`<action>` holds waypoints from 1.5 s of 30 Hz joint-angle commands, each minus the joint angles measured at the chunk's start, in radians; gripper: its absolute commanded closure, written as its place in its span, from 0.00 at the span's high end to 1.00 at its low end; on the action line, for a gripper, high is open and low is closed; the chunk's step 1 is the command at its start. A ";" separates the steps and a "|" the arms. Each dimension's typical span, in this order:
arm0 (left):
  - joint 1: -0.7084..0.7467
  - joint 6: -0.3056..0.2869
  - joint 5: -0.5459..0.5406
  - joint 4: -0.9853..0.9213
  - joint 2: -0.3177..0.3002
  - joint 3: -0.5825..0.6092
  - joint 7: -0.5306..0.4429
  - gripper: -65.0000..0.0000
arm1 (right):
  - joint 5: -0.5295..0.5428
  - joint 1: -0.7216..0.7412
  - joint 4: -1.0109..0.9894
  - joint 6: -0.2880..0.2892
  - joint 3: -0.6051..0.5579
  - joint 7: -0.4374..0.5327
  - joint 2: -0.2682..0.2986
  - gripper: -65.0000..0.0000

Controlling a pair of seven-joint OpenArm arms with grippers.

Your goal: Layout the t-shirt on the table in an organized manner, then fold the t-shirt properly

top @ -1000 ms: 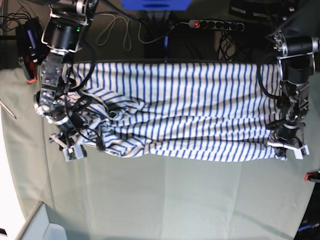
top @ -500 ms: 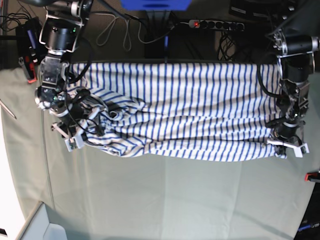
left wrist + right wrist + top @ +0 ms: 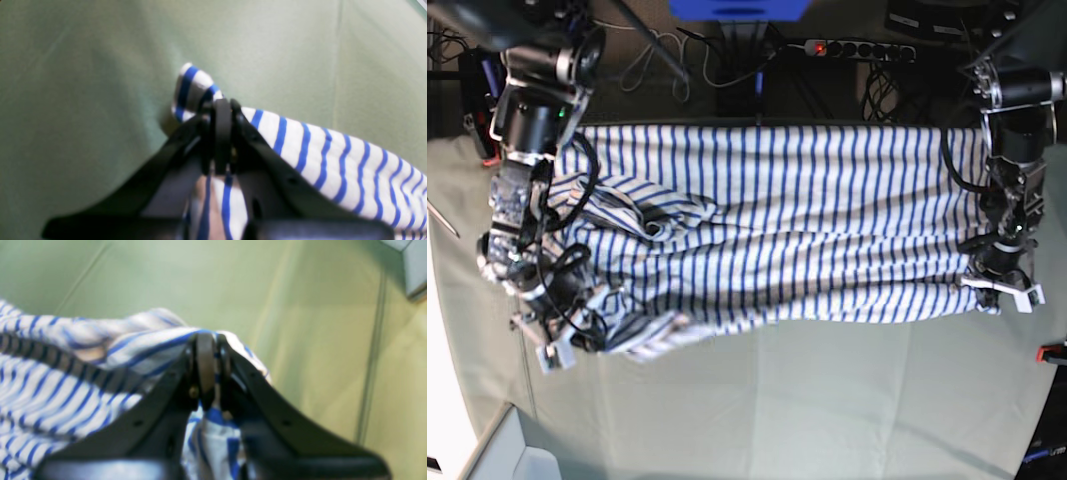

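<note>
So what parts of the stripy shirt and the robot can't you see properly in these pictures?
- The t-shirt's far edge, base view: it hangs over the back of the table.
- Its bunched end, base view: the right arm and cables cover it.
- Fabric pinched in the right gripper, right wrist view: blurred, hidden by the fingers.
- Fabric in the left gripper, left wrist view: fingers hide it; the shirt is cut off by the frame edge.

Behind the counter's far edge: dark floor, tangle of black and white cables (image 3: 659, 55). Power strip (image 3: 859, 48) lies up there, red switch lit. Blue block (image 3: 738, 8) at top centre, dark post below it. Red clamp (image 3: 1053, 352) at the right edge, another red-and-black clamp (image 3: 482, 110) at upper left. Pale grey box corner (image 3: 512, 450) bottom left. Even, soft overhead light, faint shadows.
</note>
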 commanded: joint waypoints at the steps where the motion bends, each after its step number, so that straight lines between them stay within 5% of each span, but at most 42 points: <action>1: -0.023 -0.004 -0.007 0.016 -0.018 -0.002 -0.026 0.00 | 0.019 0.040 0.016 0.004 0.001 0.031 0.008 0.00; 7: -0.023 -0.004 -0.007 0.016 -0.018 -0.002 -0.026 0.00 | 0.017 0.115 0.002 0.004 -0.006 0.027 0.003 0.03; 16: -0.023 -0.004 -0.007 0.016 -0.018 -0.002 -0.026 0.00 | 0.017 0.120 -0.091 0.004 -0.001 0.030 0.034 0.59; 19: -0.023 -0.004 -0.007 0.016 -0.018 -0.002 -0.026 0.00 | 0.017 0.111 -0.096 0.004 -0.001 0.030 0.037 0.69; 25: -0.023 -0.004 -0.007 0.016 -0.019 -0.002 -0.026 0.00 | 0.014 0.115 -0.107 0.004 -0.001 0.030 0.039 0.72; 31: -0.006 -0.004 -0.007 0.020 -0.026 -0.002 -0.026 0.00 | 0.019 0.163 -0.323 0.004 0.001 0.033 0.080 0.72; 34: 0.007 -0.004 -0.007 0.026 -0.029 -0.002 -0.027 0.00 | 0.019 0.165 -0.398 -0.075 0.001 0.080 0.109 0.72; 38: 0.007 -0.004 -0.007 0.026 -0.029 -0.002 -0.027 0.00 | 0.014 0.154 -0.421 -0.086 0.001 0.208 0.118 0.72; 45: 0.007 -0.004 -0.007 0.022 -0.029 -0.002 -0.027 0.00 | 0.017 0.129 -0.455 -0.151 -0.001 0.228 0.137 0.72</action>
